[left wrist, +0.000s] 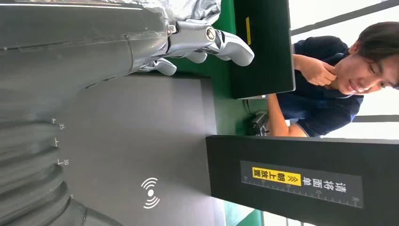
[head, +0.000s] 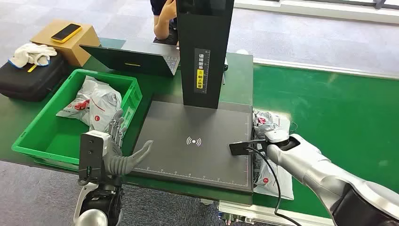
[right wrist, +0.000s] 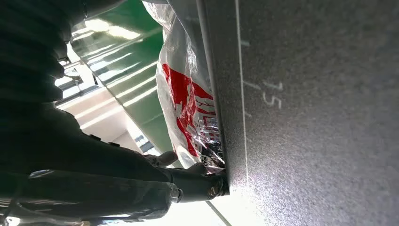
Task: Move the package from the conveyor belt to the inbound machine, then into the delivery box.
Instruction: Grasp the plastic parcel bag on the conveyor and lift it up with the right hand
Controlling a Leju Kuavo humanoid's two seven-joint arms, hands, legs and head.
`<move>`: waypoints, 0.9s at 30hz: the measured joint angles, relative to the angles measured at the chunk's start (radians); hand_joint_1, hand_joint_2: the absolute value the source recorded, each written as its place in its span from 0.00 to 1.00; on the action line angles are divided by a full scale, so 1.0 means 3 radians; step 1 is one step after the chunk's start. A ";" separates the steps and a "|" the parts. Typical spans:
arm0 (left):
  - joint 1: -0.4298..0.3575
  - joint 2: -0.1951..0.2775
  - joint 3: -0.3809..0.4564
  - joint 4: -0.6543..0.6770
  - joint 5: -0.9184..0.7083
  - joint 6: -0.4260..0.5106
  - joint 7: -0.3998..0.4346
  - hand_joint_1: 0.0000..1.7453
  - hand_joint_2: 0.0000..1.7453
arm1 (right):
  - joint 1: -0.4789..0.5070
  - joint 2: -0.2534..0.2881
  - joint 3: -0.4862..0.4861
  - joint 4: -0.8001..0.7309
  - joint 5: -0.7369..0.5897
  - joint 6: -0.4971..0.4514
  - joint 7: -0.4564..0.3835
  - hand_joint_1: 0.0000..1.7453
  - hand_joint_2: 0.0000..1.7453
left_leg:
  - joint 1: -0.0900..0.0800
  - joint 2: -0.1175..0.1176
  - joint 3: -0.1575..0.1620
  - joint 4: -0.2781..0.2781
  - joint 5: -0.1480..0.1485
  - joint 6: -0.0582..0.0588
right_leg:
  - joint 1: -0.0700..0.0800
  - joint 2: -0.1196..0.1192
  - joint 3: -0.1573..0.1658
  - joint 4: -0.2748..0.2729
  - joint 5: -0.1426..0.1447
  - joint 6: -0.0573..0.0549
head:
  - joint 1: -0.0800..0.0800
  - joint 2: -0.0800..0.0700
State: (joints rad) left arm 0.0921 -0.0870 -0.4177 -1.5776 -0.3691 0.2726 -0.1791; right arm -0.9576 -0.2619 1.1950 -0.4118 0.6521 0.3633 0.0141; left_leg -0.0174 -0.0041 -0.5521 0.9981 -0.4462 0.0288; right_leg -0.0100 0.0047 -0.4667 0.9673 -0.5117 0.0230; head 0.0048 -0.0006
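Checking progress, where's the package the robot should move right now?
In the head view, the package lies on the green belt, against the scanner platform's right edge, under the right hand.

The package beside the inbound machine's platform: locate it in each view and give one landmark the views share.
Head view: the package lies on the conveyor belt against the platform's right edge, under the right hand.
Left wrist view: not in it.
Right wrist view: red-and-white package against the platform edge.
Shared landmark: the dark platform with its ruler marks.
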 joint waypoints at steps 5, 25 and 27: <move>-0.0029 0.0000 -0.0016 0.0015 0.0009 -0.0009 -0.0012 0.00 1.00 | 0.0071 -0.0067 -0.0040 -0.0014 0.0004 -0.0002 -0.0062 0.00 1.00 | 0.0002 0.0000 0.0019 -0.0001 -0.0005 -0.0001 | 0.0002 0.0000 0.0021 -0.0007 -0.0004 -0.0002 | -0.0001 0.0000; -0.0036 0.0000 -0.0046 0.0030 0.0025 -0.0014 -0.0040 0.00 1.00 | 0.0375 -0.0372 -0.0298 -0.0312 -0.0020 -0.0144 -0.0106 1.00 1.00 | 0.0009 -0.0002 0.0085 -0.0003 -0.0033 0.0018 | 0.0009 -0.0005 0.0108 -0.0044 -0.0020 -0.0002 | 0.0000 -0.0001; -0.0038 0.0000 -0.0047 0.0030 0.0025 -0.0023 -0.0041 0.00 1.00 | 0.0383 -0.0380 -0.0303 -0.0334 -0.0018 -0.0142 -0.0101 1.00 1.00 | 0.0009 -0.0002 0.0085 -0.0003 -0.0035 0.0020 | 0.0009 -0.0004 0.0109 -0.0046 -0.0020 -0.0001 | 0.0000 0.0000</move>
State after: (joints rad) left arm 0.0807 -0.0870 -0.4318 -1.5686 -0.3616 0.2656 -0.1913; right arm -0.8428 -0.3759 1.1040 -0.5119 0.6469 0.3208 -0.0161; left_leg -0.0146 -0.0046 -0.5267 0.9971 -0.4568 0.0348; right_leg -0.0072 0.0034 -0.4339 0.9536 -0.5178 0.0226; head 0.0048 -0.0007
